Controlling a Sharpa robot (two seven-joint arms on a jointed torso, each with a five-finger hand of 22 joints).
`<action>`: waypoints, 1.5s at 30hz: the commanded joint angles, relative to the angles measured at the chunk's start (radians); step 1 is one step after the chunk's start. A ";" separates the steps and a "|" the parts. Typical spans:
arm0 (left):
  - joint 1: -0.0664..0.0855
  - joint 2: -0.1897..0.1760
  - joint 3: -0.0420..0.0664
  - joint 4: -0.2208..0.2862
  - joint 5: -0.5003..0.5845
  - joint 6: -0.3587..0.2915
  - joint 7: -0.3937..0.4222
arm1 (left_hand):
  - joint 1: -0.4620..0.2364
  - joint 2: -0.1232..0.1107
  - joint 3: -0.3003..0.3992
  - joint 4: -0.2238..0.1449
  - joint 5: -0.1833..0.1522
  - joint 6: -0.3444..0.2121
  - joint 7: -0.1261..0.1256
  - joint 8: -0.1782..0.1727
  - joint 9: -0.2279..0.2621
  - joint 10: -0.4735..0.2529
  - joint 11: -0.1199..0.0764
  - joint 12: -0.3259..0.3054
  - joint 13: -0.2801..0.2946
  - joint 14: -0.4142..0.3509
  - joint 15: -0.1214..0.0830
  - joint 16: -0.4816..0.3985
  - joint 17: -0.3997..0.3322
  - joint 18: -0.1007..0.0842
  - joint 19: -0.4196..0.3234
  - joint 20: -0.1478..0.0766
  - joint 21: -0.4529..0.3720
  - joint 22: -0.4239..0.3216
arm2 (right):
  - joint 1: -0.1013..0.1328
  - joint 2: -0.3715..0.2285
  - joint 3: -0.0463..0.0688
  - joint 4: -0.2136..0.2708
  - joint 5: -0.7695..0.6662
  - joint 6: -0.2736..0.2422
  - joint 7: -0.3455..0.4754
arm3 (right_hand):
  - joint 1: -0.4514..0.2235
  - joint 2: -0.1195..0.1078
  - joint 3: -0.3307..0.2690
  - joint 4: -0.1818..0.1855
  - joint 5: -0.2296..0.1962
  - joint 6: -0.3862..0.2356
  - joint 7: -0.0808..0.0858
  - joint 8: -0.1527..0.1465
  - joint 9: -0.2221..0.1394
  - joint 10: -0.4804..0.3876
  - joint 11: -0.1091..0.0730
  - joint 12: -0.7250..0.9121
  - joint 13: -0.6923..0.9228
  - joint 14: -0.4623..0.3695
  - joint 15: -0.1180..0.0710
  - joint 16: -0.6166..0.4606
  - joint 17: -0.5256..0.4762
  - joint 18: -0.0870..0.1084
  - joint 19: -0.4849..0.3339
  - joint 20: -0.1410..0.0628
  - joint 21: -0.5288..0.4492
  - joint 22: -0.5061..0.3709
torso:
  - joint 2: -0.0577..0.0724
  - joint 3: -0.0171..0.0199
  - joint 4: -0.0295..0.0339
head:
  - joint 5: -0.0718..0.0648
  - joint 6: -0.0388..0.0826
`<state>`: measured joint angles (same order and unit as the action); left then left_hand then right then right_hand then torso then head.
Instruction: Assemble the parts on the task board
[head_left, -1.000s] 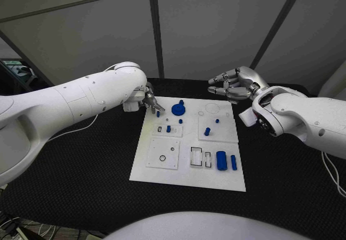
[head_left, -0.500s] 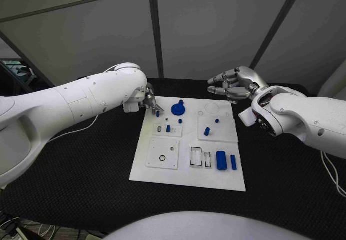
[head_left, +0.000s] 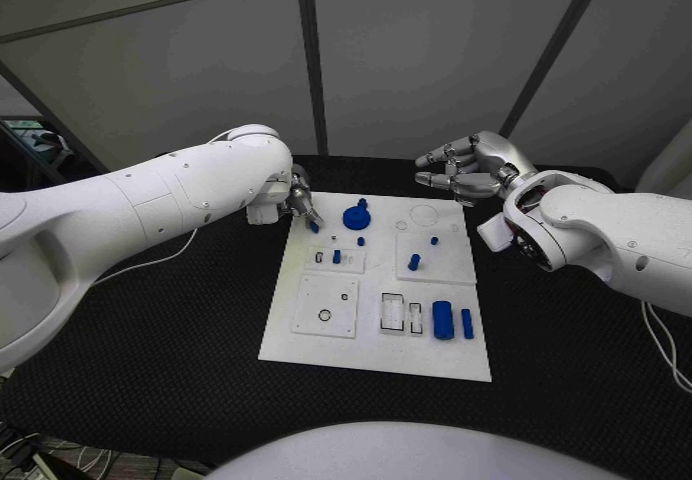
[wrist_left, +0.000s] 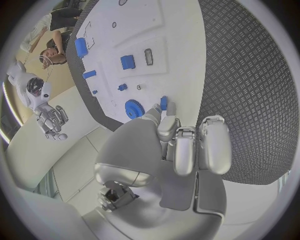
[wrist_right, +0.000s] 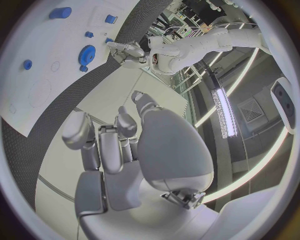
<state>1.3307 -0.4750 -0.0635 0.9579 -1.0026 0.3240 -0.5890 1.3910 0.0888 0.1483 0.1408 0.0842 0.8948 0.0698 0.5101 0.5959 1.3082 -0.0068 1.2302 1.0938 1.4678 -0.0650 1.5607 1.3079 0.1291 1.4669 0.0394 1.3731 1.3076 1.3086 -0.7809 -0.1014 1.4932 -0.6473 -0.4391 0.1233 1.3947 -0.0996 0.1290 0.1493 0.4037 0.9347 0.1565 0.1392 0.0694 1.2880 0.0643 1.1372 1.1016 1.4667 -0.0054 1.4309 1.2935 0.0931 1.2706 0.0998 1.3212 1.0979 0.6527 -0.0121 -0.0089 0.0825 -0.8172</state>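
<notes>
The white task board (head_left: 329, 345) lies in the middle of the black table. At its far left corner my left hand (head_left: 294, 199) pinches a small blue peg (head_left: 313, 226) just above the board; the peg (wrist_left: 164, 103) shows at the fingertips (wrist_left: 167, 122) in the left wrist view. A blue gear (head_left: 356, 214) stands just right of it, also seen as the gear (wrist_left: 133, 108). Several small blue pegs (head_left: 414, 263) stand mid-board. A thick blue cylinder (head_left: 441, 320) and a slim bar (head_left: 467, 324) lie near the right edge. My right hand (head_left: 464, 171) hovers beyond the far right corner, fingers loosely bent, holding nothing.
A raised white plate (head_left: 327, 306) with holes and, beside it, outlined slots (head_left: 392, 312) take up the near half of the board. Black matting (head_left: 173, 330) surrounds the board on all sides. A grey panel wall stands behind the table.
My left hand has shifted the small peg very slightly toward the board's far left corner. The right hand has stayed still.
</notes>
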 joint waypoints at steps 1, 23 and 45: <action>0.001 -0.012 0.000 0.013 0.041 -0.011 0.028 | 0.022 0.008 0.054 -0.018 -0.028 -0.004 -0.010 0.009 0.014 -0.002 -0.006 -0.011 -0.007 0.101 -0.005 0.005 0.255 -0.075 0.006 -0.004 0.002 0.071 | 0.002 0.001 0.001 -0.001 0.004 0.007 0.004 | -0.010 0.002 0.000 0.007 0.006 -0.007 -0.002 0.000 -0.001 -0.001 -0.001 -0.002 0.000 0.044 -0.005 -0.007 0.001 0.006 0.000 0.000 -0.006 0.000 | -0.001 -0.0001 0.0003 | 0.001 0.000; 0.002 -0.193 0.002 0.297 0.078 -0.120 0.015 | -0.072 -0.125 0.363 -0.051 -0.036 -0.015 -0.016 0.049 0.076 0.007 -0.012 -0.039 -0.033 0.101 -0.012 0.006 0.257 -0.077 0.010 -0.010 0.006 0.085 | 0.002 -0.003 0.001 -0.007 0.008 0.008 0.004 | -0.010 0.003 0.001 0.007 0.006 -0.007 -0.002 0.000 -0.001 0.000 -0.001 -0.002 0.000 0.044 -0.005 -0.007 0.002 0.006 0.001 0.000 -0.006 0.000 | 0.000 -0.0003 0.0006 | 0.008 -0.008; -0.019 -0.234 -0.001 0.433 -0.082 -0.173 0.010 | -0.101 -0.189 0.480 -0.091 -0.036 -0.013 -0.018 0.060 0.097 0.019 -0.016 -0.050 -0.043 0.101 -0.014 0.006 0.257 -0.080 0.019 -0.013 0.017 0.100 | 0.002 -0.005 0.000 -0.008 0.010 0.010 0.006 | -0.011 0.003 0.001 0.008 0.006 -0.007 -0.002 0.000 -0.001 0.000 -0.001 -0.001 0.000 0.044 -0.006 -0.007 0.002 0.006 0.002 0.000 -0.006 0.001 | 0.001 -0.0001 -0.0008 | 0.012 -0.012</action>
<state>1.3109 -0.7090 -0.0651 1.3883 -1.0359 0.1585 -0.5744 1.2871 -0.0923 0.5149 0.1558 0.0457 0.8809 0.0589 0.5638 0.6906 1.3194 -0.0215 1.1833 1.0512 1.4673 -0.0717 1.5607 1.3079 0.1291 1.4667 0.0321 1.3866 1.3075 1.3086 -0.7854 -0.1016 1.4843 -0.6412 -0.4360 0.1234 1.3907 -0.0956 0.1290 0.1492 0.4037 0.9347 0.1565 0.1391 0.0694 1.2880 0.0643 1.1372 1.1018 1.4667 -0.0054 1.4309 1.2944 0.0931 1.2706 0.0998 1.3212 1.0979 0.6533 -0.0122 -0.0099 0.0947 -0.8292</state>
